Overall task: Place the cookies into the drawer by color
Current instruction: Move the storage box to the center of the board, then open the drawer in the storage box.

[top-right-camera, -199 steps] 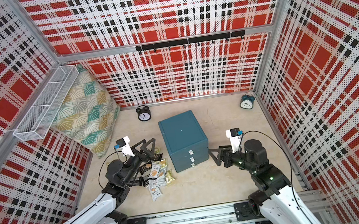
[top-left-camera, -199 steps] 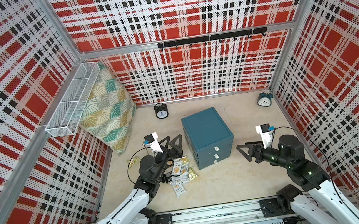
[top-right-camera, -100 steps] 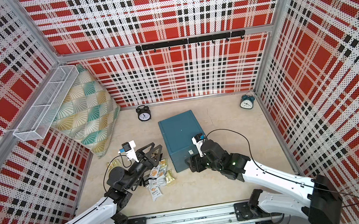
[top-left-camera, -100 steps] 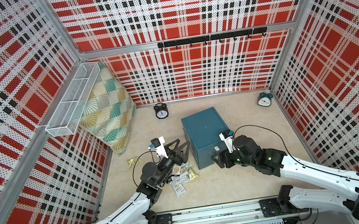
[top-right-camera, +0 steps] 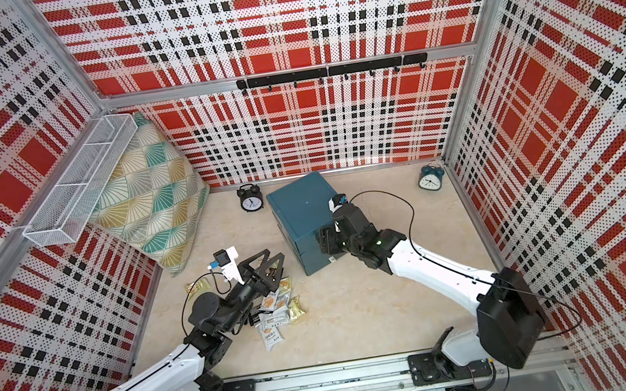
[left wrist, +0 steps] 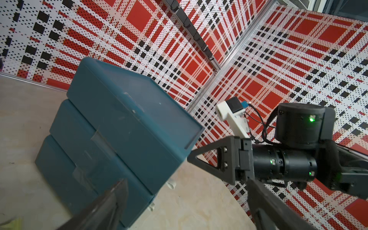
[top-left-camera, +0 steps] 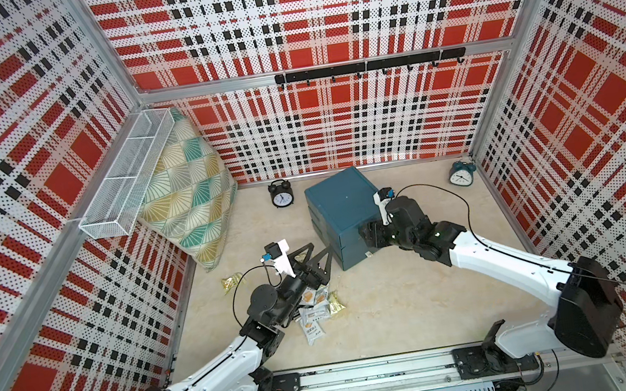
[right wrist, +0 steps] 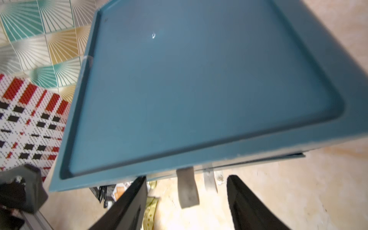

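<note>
One drawer tab lies between the right pincer's parted jaws.

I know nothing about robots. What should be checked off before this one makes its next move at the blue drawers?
1. Handle lined up: ok. In the right wrist view, the top drawer's white tab handle sits between the fingers of the right end effector.
2. Grip on the handle: not ok. The jaws stand apart, clear of the tab.
3. A drawer open: not ok. All three in the drawer cabinet look shut.
4. Left end effector free: ok. It is open and empty, hovering near the cookies.
5. Cookies gathered: not ok. One gold packet lies apart from the pile.
</note>
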{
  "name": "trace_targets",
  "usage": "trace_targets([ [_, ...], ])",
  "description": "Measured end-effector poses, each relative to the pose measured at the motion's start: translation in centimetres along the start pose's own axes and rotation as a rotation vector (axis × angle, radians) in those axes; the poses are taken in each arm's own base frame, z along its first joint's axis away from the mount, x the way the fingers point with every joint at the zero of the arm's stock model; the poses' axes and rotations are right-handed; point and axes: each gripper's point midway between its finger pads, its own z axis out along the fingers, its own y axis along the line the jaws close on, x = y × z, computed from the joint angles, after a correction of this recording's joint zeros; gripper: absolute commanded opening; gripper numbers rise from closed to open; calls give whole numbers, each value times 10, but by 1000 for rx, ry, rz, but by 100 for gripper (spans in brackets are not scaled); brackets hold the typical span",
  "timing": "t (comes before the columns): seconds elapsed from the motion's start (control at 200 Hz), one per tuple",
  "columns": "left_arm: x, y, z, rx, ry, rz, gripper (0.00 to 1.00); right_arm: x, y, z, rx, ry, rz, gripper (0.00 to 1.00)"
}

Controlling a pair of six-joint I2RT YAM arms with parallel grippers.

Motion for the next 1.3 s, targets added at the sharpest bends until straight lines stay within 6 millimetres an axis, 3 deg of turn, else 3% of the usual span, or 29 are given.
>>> trace_targets([
  [0.18,1,2,0,-11,0,3,99,-14,-5,13,-34,17,-13,70],
  [0.496,7,12,1,-55,19,11,99,-3,-19,22,-108,83,18,66],
  [0.696,7,15,2,-72,16,6,99,2,-10,21,-164,111,28,67],
  [0.937,-1,23,18,-127,-12,-117,99,3,-3,13,-204,119,54,69],
  [1.303,-24,20,29,-120,-64,-53,99,-6,7,9,-249,96,127,53],
])
